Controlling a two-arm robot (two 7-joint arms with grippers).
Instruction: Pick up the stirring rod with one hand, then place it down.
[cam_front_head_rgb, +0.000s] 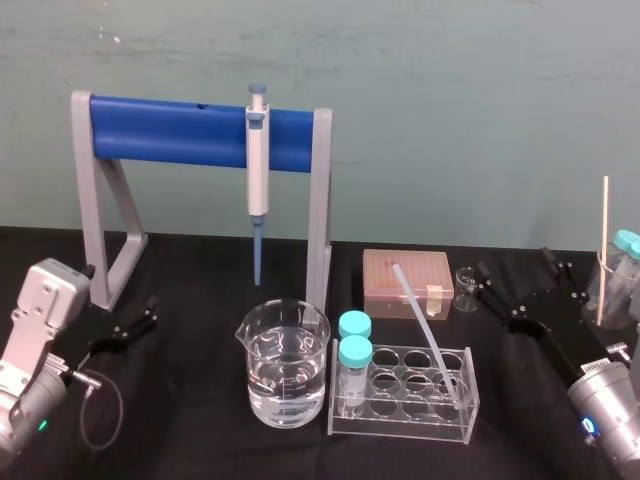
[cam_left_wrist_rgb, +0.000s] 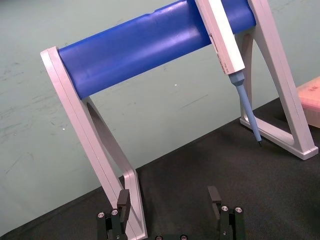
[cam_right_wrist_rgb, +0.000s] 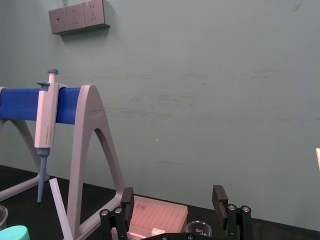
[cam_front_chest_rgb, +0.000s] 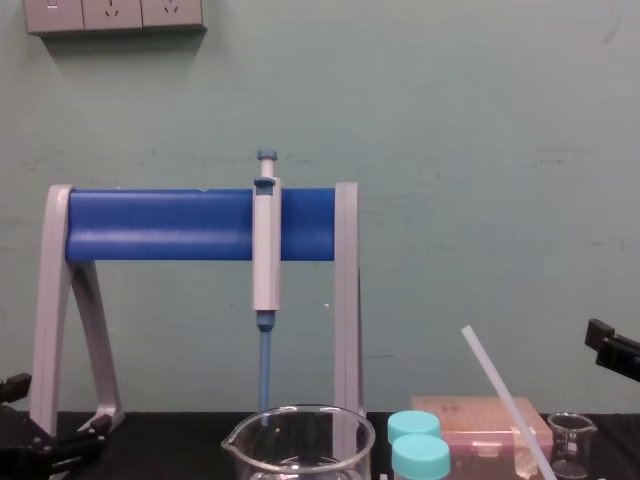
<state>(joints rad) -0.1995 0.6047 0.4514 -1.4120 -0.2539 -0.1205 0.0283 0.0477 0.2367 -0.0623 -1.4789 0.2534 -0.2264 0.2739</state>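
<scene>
My right gripper (cam_front_head_rgb: 512, 268) is spread wide, raised above the surface (cam_front_head_rgb: 190, 420), pinching nothing. The stirring rod (cam_front_head_rgb: 425, 325) leans in the clear rack (cam_front_head_rgb: 400, 422) to that gripper's left, near it but not touching. My left gripper (cam_front_head_rgb: 150, 312), also spread, is parked well beyond.

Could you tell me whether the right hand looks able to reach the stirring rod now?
Probably yes: the right hand is open beside the stirring rod, whose upper length leans free; only a small beaker stands between.
</scene>
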